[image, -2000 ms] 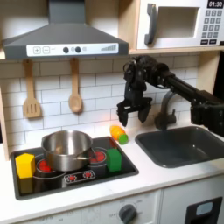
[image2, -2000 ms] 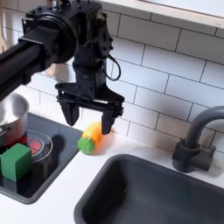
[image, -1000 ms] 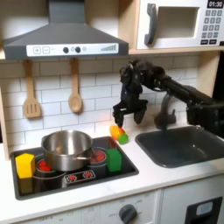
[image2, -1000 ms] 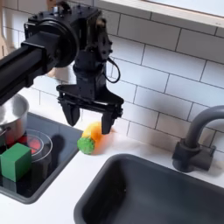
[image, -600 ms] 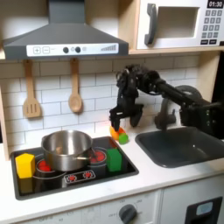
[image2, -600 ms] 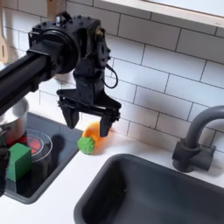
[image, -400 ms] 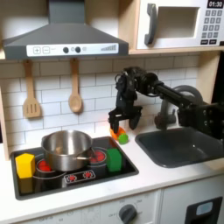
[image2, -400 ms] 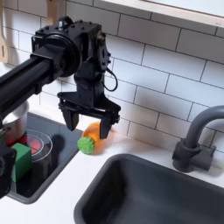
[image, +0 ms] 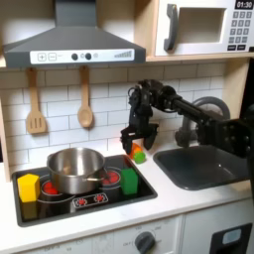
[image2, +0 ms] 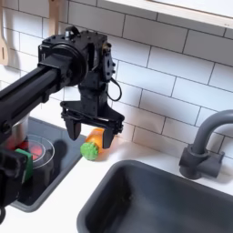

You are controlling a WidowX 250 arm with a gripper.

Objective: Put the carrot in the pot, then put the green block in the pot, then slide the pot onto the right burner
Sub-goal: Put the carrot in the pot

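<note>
End effector [image2: 90, 134] hangs spread directly over the carrot [image2: 92, 145].

The pot [image: 76, 170] is shiny polished steel that mirrors its surroundings. The carrot [image2: 92, 143] looks like smooth matt plastic, as do the green block [image: 129, 182] and the yellow block [image: 28, 187]. The cooktop [image: 60, 203] is glossy black. The pincer [image2: 90, 134] is matt black plastic. Two wooden utensils [image: 85, 109] hang on glossy white tiles [image2: 173, 56]. The bench [image2: 64, 211] is smooth and pale.
</note>
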